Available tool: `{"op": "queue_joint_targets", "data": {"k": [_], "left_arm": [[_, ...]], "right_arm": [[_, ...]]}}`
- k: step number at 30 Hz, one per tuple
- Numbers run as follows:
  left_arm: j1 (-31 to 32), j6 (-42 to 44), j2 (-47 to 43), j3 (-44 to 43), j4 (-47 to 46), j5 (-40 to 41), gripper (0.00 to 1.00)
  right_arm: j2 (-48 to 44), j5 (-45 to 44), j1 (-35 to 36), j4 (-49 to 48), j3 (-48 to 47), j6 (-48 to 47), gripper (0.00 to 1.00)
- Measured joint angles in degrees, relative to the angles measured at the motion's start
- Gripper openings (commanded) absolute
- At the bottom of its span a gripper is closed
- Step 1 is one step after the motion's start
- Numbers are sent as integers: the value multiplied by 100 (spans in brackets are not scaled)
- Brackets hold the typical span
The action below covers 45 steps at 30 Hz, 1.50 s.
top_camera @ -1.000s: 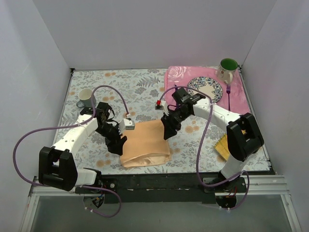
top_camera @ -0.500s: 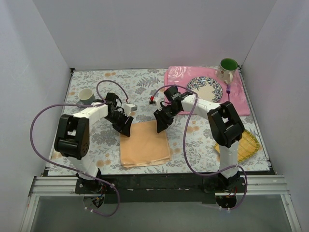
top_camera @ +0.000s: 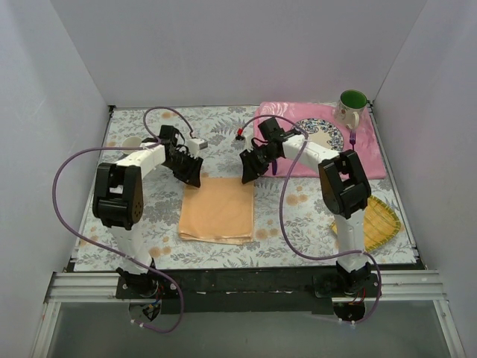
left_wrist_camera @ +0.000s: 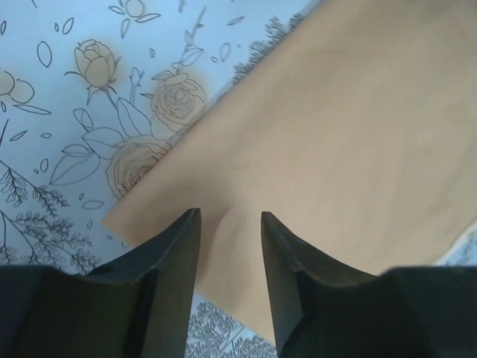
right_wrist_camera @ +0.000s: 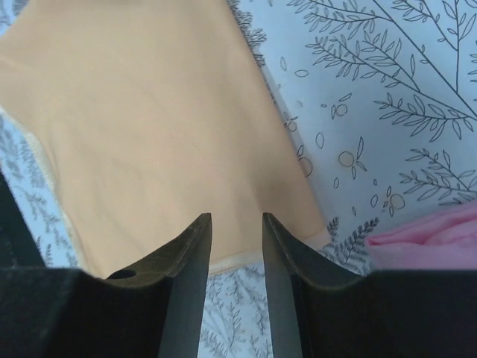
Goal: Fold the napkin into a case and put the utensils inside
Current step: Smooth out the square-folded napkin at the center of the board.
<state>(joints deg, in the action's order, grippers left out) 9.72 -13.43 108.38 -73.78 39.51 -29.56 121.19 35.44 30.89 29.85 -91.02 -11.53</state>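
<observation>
Napkin (top_camera: 218,209) flatter than before; fork (top_camera: 352,139) beside plate (top_camera: 335,144).

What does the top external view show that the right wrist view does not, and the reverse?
Only top external: a patterned round plate, a green-lined mug, a slim purple fork, a yellow woven mat. Only right wrist: nothing. Both: a thin paler strip edging the peach-orange cloth napkin, that napkin and the pink placemat.
</observation>
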Motion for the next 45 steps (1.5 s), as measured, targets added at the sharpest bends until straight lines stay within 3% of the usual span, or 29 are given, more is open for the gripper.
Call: {"op": "queue_joint_targets", "data": {"k": [3, 7, 11, 14, 19, 24, 32, 37, 45], "left_arm": [[-72, 361, -455, 72, 323, -354, 48], [352, 855, -2247, 855, 461, -601, 52], [1722, 1064, -4076, 1945, 98, -538, 45], [2918, 1106, -4693, 2677, -323, -249, 39], [4671, 938, -4520, 3499, -1014, 682, 37], [5545, 756, -4212, 3779, -1655, 1401, 37], [5668, 660, -3700, 3840, -2470, 2002, 35], [5689, 704, -3405, 3864, -2715, 2087, 29], [5689, 745, -3053, 4015, -3021, 2208, 28]], "right_arm": [[-424, 254, -83, -127, 260, -22, 44], [-1692, 680, -76, -236, 1423, 212, 40], [-2476, 981, -66, -306, 2321, 455, 34], [-2546, 1040, -85, -343, 2883, 627, 32], [-2546, 1043, -118, -302, 3650, 872, 29], [-2531, 1060, -151, -398, 3818, 1010, 28], [-2317, 1250, -168, -664, 3838, 1296, 28], [-2253, 1349, -168, -796, 3842, 1451, 27], [-2063, 1425, -164, -909, 3853, 1574, 27]]}}
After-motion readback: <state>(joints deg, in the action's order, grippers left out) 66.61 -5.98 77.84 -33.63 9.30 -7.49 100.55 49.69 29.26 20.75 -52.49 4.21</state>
